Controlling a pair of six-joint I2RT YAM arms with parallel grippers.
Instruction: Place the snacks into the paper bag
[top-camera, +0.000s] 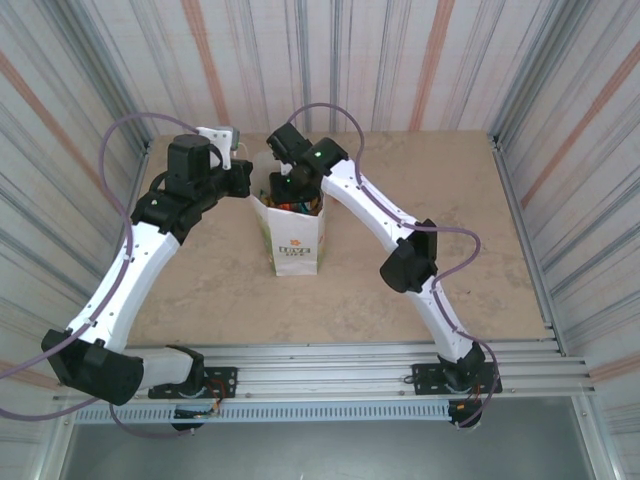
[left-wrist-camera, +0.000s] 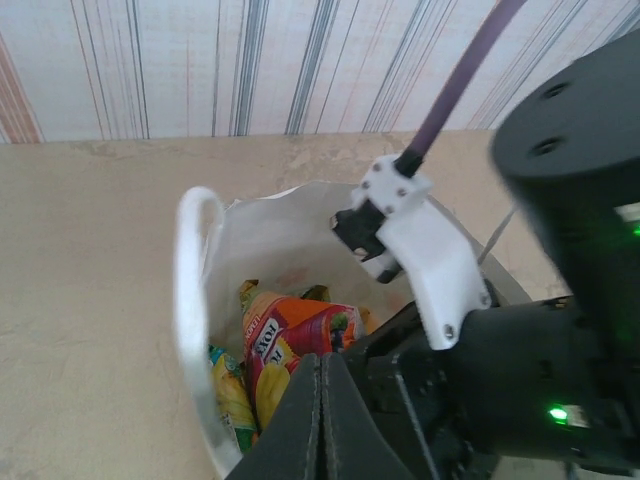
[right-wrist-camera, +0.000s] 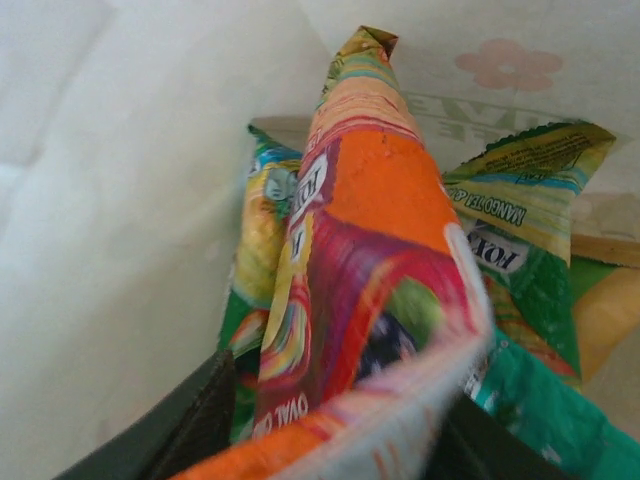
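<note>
sitting in right hand (right-wrist-camera: 335, 440): orange packet (right-wrist-camera: 375, 260)

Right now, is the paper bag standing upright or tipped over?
Upright. The paper bag stands on its base on the table, mouth open upward, snacks inside, one held by the right gripper.

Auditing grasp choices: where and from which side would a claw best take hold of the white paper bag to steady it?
Likely its upper rim, from above. The paper bag stands upright, mouth open upward, and the rim stands clear of the snacks inside; the thin walls would probably buckle under a side pinch.
</note>
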